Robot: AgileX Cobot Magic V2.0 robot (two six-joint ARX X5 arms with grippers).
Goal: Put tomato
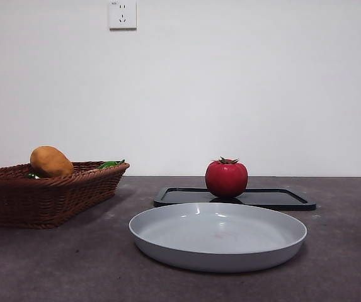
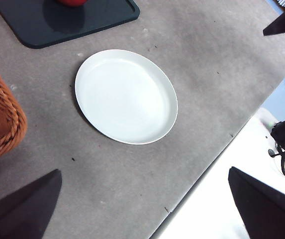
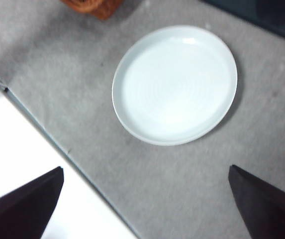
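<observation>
Nothing done: tomato (image 1: 226, 178) sits untouched on black tray (image 1: 275, 199), plate (image 1: 218, 253) apparently bare, both hands high, spread wide

You face a staged test bench in a plain room: a grey worktop (image 1: 344, 251) against a bare white wall (image 1: 243, 82), with a wall socket (image 1: 122, 14) at eleven o'clock.
</observation>
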